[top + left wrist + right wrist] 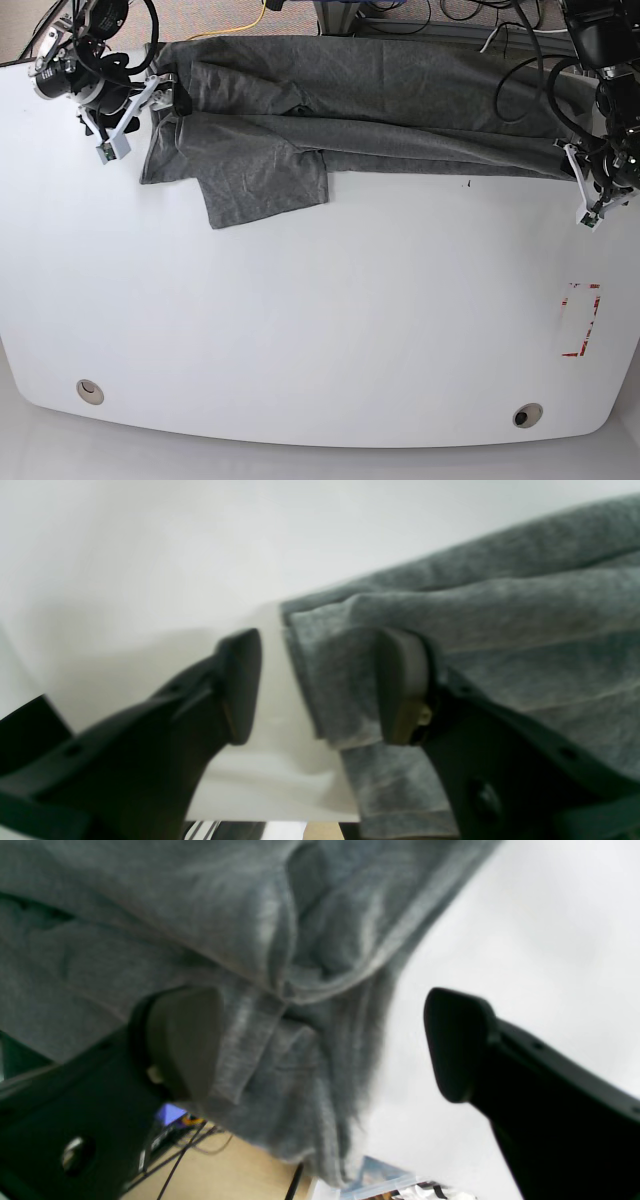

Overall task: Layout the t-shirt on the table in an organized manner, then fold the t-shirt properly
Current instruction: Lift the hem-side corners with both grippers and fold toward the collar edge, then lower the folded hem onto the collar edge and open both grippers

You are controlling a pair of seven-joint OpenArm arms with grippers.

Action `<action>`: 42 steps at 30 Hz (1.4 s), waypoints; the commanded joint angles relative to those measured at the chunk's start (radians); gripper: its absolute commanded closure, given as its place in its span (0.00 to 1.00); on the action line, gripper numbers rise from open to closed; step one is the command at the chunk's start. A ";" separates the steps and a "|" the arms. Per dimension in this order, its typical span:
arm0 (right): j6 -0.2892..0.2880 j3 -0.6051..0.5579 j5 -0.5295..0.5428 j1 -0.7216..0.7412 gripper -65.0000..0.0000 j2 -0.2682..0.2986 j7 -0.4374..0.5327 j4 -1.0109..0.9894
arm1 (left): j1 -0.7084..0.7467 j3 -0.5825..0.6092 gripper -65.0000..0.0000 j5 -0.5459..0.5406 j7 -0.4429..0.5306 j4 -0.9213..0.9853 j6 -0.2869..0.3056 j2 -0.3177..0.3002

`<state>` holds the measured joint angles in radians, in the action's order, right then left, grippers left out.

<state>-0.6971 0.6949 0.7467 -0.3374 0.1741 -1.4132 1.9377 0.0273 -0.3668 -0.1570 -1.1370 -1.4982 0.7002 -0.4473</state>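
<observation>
The grey t-shirt lies bunched in a long band along the far edge of the white table, with one sleeve flap reaching toward the middle. My right gripper stands at the shirt's left end. In the right wrist view its jaws are wide apart, with cloth draped against one finger only. My left gripper is at the shirt's right end. It is open, and a folded hem lies beside one pad, not pinched.
A red tape rectangle marks the table at the right. Two round grommet holes sit near the front edge. Cables and floor lie beyond the far edge, where the shirt overhangs the table rim.
</observation>
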 commanded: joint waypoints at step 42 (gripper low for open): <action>-0.001 -0.195 0.142 0.128 0.85 0.009 0.113 -0.261 | 0.105 0.061 0.77 0.015 0.073 -0.071 -0.002 0.091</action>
<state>-0.6964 0.5083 0.8684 -0.2165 0.1436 -1.3239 1.6821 0.1543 -0.3065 -0.1707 -1.0470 -1.5944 0.7013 -0.3450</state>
